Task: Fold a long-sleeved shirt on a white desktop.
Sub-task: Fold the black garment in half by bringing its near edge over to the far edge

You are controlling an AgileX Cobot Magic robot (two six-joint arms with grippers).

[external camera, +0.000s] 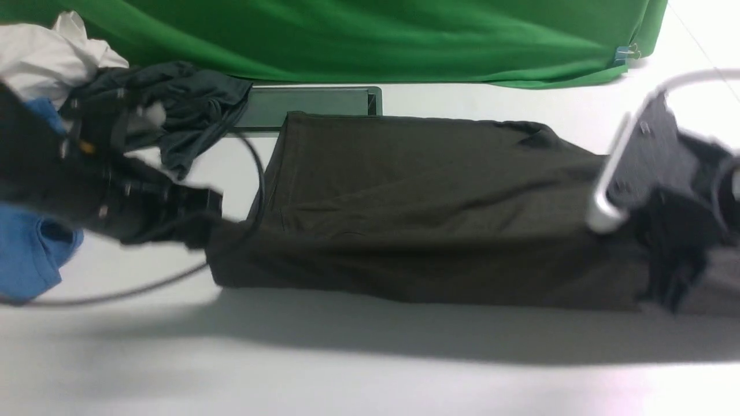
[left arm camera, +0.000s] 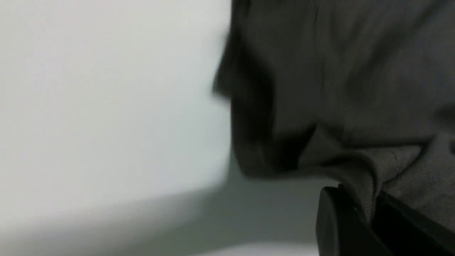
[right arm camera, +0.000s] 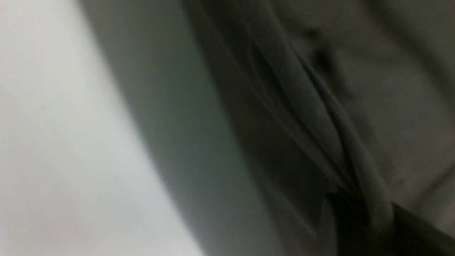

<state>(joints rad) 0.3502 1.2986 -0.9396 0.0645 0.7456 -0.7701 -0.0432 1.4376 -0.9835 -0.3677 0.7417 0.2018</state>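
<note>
The left claw [external camera: 202, 222] and right claw [external camera: 670, 283] each pinched the long-sleeved shirt [external camera: 416, 196], its near edge raised over the bench [external camera: 347, 370]; uneven pulling might have slipped the thin fabric free, skewing the fold

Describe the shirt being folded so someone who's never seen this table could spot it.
On the white desktop in front of the green backdrop, look at the middle, where the long-sleeved shirt stretches almost the full width. It is the largest, brownish-black garment, pinched at its ends by the left gripper and right gripper, unlike the smaller grey garment and blue garment heaped far left.
</note>
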